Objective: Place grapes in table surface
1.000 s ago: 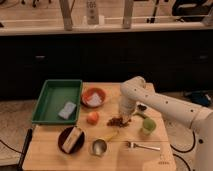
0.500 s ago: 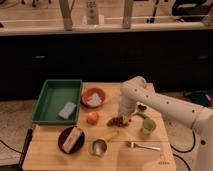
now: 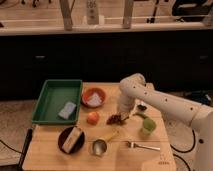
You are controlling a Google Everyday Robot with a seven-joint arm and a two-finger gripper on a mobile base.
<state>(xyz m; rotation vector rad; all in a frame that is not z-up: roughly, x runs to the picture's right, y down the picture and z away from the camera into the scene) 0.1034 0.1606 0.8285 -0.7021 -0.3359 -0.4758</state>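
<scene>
Gripper (image 3: 122,114) beside knobbly grapes (image 3: 115,119) on slatted tabletop (image 3: 117,159)

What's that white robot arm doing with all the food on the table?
The robot's hand is reaching down right at the grapes. The grapes seem to lie on the table surface, between the orange fruit and the green cup. The green tray sits off to the side, away from the hand.

Likely an office or lab test space: a slatted worktop (image 3: 50,152) before a dark counter (image 3: 60,55), office chairs (image 3: 192,7) far behind. The gripper (image 3: 123,114) hangs mid-worktop.
</scene>
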